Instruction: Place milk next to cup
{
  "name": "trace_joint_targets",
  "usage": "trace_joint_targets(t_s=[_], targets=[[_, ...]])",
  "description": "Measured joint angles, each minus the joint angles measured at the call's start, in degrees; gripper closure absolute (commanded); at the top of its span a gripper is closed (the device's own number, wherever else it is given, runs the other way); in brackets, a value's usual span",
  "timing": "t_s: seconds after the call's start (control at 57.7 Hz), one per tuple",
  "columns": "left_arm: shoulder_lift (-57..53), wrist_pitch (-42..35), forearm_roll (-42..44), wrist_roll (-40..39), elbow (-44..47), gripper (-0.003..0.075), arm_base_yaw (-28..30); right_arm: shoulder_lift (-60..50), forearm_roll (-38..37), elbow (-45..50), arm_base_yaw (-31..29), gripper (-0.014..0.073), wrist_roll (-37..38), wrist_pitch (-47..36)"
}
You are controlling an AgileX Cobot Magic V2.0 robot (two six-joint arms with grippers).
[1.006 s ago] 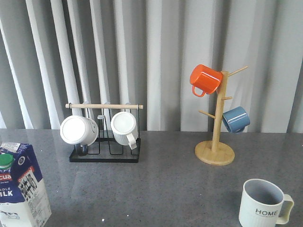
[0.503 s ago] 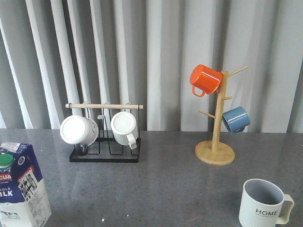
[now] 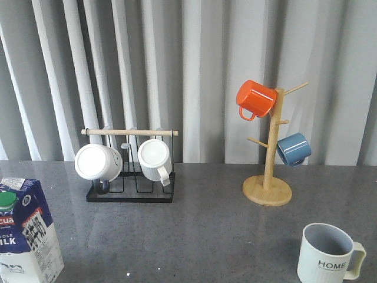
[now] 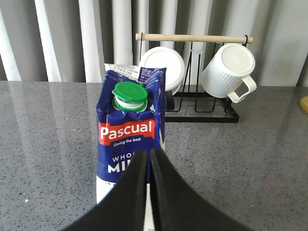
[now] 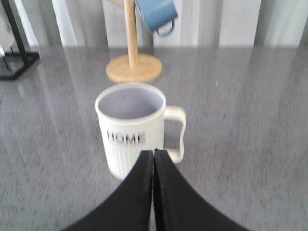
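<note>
The milk (image 3: pixel 26 233), a blue and white carton with a green cap and red "Pascual" label, stands upright at the front left of the grey table; it also shows in the left wrist view (image 4: pixel 129 132). My left gripper (image 4: pixel 149 153) is shut and empty, just in front of the carton. The cup (image 3: pixel 326 253), a pale mug marked "HOME", stands at the front right, handle to the right; it shows in the right wrist view (image 5: pixel 131 126). My right gripper (image 5: pixel 154 153) is shut and empty, close before the cup. Neither gripper shows in the front view.
A black wire rack (image 3: pixel 131 191) with a wooden bar holds two white mugs (image 3: pixel 97 162) at the back left. A wooden mug tree (image 3: pixel 268 187) at the back right carries an orange mug (image 3: pixel 256 99) and a blue mug (image 3: pixel 293 148). Curtains hang behind the table.
</note>
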Motion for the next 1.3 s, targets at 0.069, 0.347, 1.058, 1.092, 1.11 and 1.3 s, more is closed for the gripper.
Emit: trace_joint_targets(t_s=[0.069,0.347,1.058,1.092,1.11,1.3], targets=[[1.55,-1.19,0.0,0.0,0.0,0.0579,0.0,1.12,-0.4,0.0,0.0,0.0517,-0.52,-3.7],[5.81,-11.08,-0.05,0.0,0.0,0.0233,0.0,6.72,-0.6,0.0,0.0,0.0151,-2.86,-6.16],[6.11,-12.94,-0.05,0.0,0.0,0.0218,0.0,12.65,-0.6,0.0,-3.23,0.0006,-9.72,-10.52],[6.11,-12.94,-0.05,0.0,0.0,0.0218,0.0,13.93,-0.6,0.0,-4.18,0.0008,-9.77,-10.97],[6.11,-12.94,-0.05,0.0,0.0,0.0218,0.0,14.77,-0.67,0.0,-4.53,0.0009,-9.85,-11.21],[6.11,-12.94,-0.05,0.0,0.0,0.0218,0.0,23.97,-3.08,0.0,-7.45,0.0013,-9.47,-16.68]])
